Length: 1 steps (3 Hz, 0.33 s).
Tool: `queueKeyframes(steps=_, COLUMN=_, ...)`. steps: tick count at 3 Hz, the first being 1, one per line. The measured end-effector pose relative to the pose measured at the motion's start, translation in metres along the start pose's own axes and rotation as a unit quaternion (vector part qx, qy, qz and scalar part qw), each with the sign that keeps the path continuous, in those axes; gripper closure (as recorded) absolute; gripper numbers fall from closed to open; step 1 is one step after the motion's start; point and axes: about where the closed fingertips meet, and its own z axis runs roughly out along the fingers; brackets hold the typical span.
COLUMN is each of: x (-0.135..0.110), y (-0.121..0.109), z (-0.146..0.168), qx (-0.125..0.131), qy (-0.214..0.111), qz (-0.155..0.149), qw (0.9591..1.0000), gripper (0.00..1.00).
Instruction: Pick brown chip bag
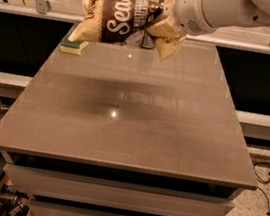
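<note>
High frontal view; table below (end effector upper right)

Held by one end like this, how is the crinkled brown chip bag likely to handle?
Probably light: the gripper holds the crinkled brown chip bag clear of the grey table by one end alone. Likely puffy but pliable: its body juts sideways with little sag, while the pinched cream end crumples. The glossy film may slip.
</note>
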Motion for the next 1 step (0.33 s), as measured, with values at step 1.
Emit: queueKeyframes(steps=1, x=-0.0012, y=-0.0004, z=-0.0002, qx=0.001, qy=-0.002, qz=-0.001, qw=1.0, gripper=1.0)
